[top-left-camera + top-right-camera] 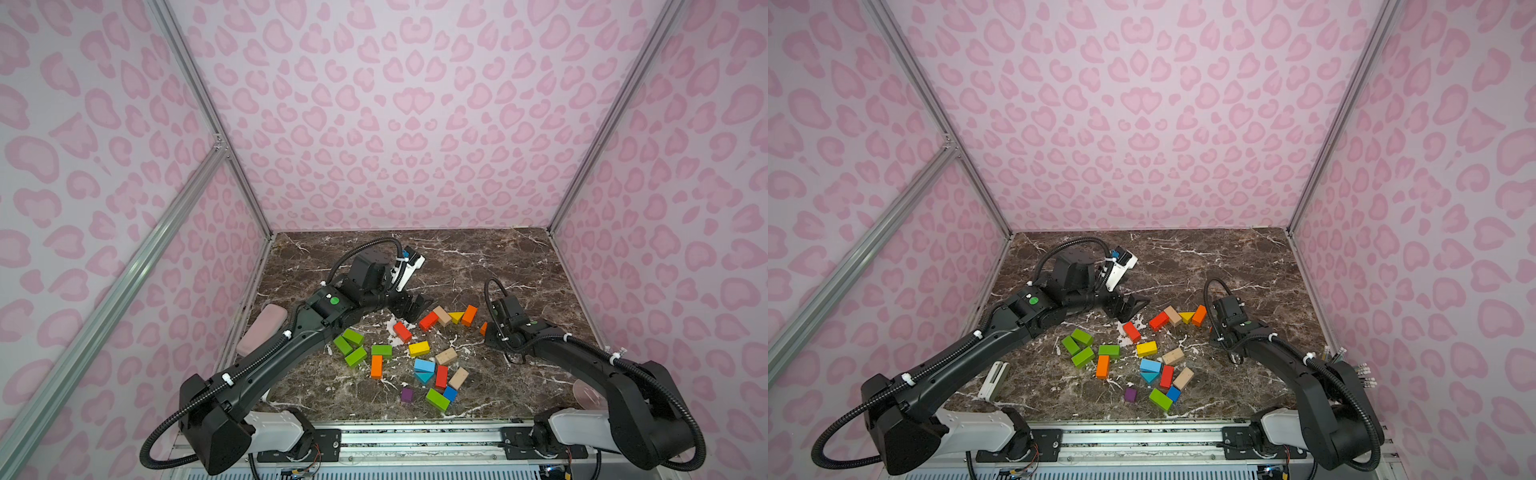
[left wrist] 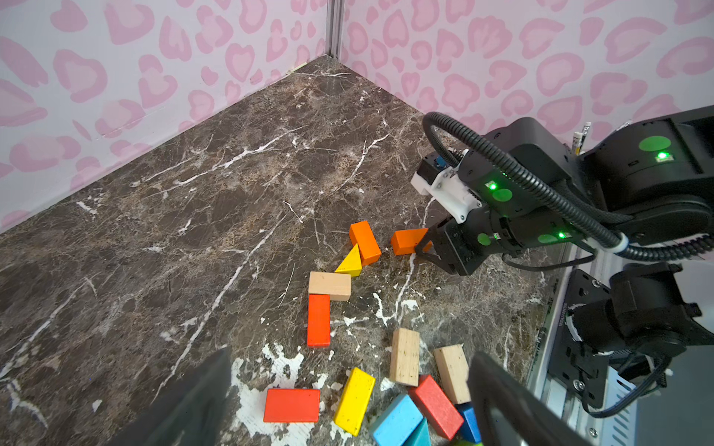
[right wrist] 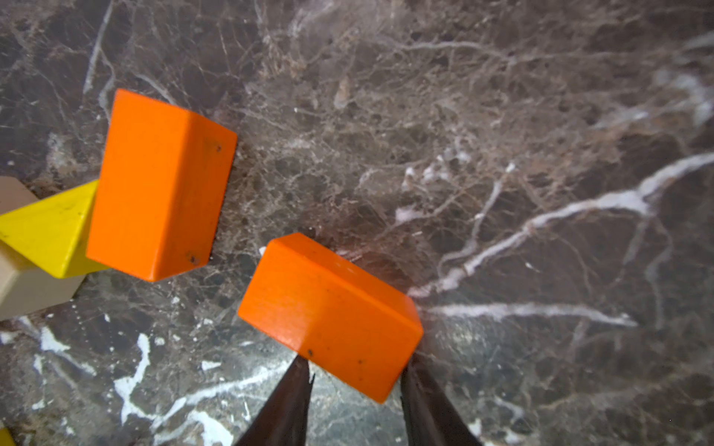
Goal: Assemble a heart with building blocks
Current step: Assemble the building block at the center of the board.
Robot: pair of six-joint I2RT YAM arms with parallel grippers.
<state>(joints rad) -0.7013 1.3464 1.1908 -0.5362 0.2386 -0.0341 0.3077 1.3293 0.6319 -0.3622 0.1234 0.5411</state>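
Overhead, a dark brown marble-look tabletop (image 1: 478, 257) w/ white veins sits inside a booth of pink blotch-print walls (image 1: 415, 124); building blocks (image 1: 419, 348) in green, red, orange, yellow, blue, purple and tan lie scattered across its centre. Left gripper (image 1: 417, 306) hangs at the scatter's far edge, jaws spread wide, holding nothing; right gripper (image 3: 355, 370) has its fingertips flanking the near end of an orange brick (image 3: 328, 309) lying on the marble, but firm pinch vs. light contact can't be told; that brick sits near a second orange brick (image 3: 158, 185), not touching.
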